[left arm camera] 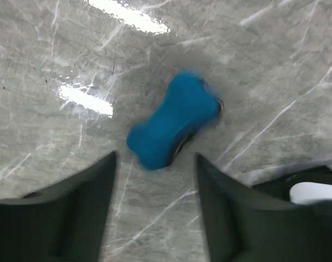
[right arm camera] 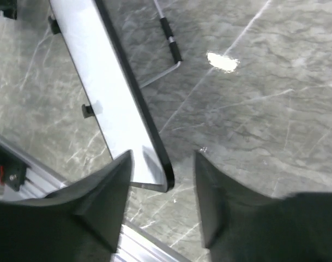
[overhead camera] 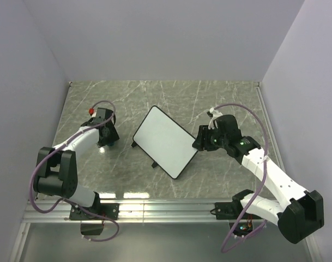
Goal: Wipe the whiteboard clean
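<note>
The whiteboard (overhead camera: pixel 166 141) lies tilted in the middle of the marble table, with a black rim and a clean white face. In the right wrist view the whiteboard (right arm camera: pixel 108 93) runs from the top left down to a rounded corner that sits between my open right gripper's (right arm camera: pixel 163 158) jaws; neither jaw presses on it. In the top view the right gripper (overhead camera: pixel 201 141) is at the board's right edge. My left gripper (overhead camera: pixel 104 135) is left of the board, open and empty. A blue eraser block (left arm camera: pixel 174 121) lies on the table just beyond the left gripper's (left arm camera: pixel 155 161) fingertips.
A wire stand with a black sleeve (right arm camera: pixel 168 49) reaches out from under the board. A metal rail (overhead camera: pixel 166 210) runs along the near edge. Grey walls enclose the table on the left, back and right.
</note>
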Motion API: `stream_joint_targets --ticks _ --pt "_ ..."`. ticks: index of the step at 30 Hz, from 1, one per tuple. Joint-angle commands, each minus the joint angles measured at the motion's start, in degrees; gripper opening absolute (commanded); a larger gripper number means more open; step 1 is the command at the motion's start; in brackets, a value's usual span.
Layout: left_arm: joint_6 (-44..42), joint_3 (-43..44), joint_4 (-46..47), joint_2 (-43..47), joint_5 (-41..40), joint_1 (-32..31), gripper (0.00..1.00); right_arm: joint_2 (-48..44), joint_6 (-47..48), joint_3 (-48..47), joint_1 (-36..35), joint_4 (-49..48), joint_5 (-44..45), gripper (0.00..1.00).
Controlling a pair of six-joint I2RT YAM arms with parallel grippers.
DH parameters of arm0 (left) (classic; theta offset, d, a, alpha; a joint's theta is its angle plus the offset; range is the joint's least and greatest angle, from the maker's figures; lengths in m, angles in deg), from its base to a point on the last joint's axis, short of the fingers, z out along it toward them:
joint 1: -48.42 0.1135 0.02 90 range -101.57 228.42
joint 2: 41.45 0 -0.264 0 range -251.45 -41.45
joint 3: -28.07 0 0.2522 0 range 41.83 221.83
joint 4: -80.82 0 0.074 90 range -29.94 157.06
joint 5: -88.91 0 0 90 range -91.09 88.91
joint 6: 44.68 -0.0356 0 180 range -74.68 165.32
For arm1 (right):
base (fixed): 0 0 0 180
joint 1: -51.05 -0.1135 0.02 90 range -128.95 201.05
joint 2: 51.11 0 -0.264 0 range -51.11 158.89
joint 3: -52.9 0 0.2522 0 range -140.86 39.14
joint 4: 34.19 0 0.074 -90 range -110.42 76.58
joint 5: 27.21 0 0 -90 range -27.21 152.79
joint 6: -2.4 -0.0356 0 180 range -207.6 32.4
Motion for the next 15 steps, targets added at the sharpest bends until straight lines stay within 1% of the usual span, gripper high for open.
stream_joint_targets --ticks 1,3,5,6,7,10,15 --pt "-0.5 0.8 0.3 2.0 0.8 0.0 0.69 -2.3 0.8 0.2 0.2 -0.1 3.3 0.60" --pt "-0.3 1.6 -1.0 2.2 0.4 0.0 0.74 -2.8 0.8 -0.1 0.1 0.5 3.7 0.68" --pt "-0.3 2.2 -2.8 3.3 0.6 0.0 0.90 -3.2 0.6 -0.5 0.2 1.4 4.3 0.71" --pt "-0.2 3.0 -3.5 3.7 0.7 0.0 0.93 -3.4 0.7 -1.2 0.2 2.3 4.6 0.73" --pt "-0.2 3.5 -4.3 4.9 0.8 0.0 0.99 -3.6 0.5 -1.5 0.2 2.8 4.9 0.74" --pt "0.1 5.6 -7.5 7.6 1.3 -0.1 0.99 -5.3 -0.4 -3.0 0.1 3.7 6.2 0.78" --pt "-0.2 9.3 -11.4 13.2 4.9 -0.1 1.00 -9.2 -2.5 -6.2 0.1 5.4 7.5 0.79"
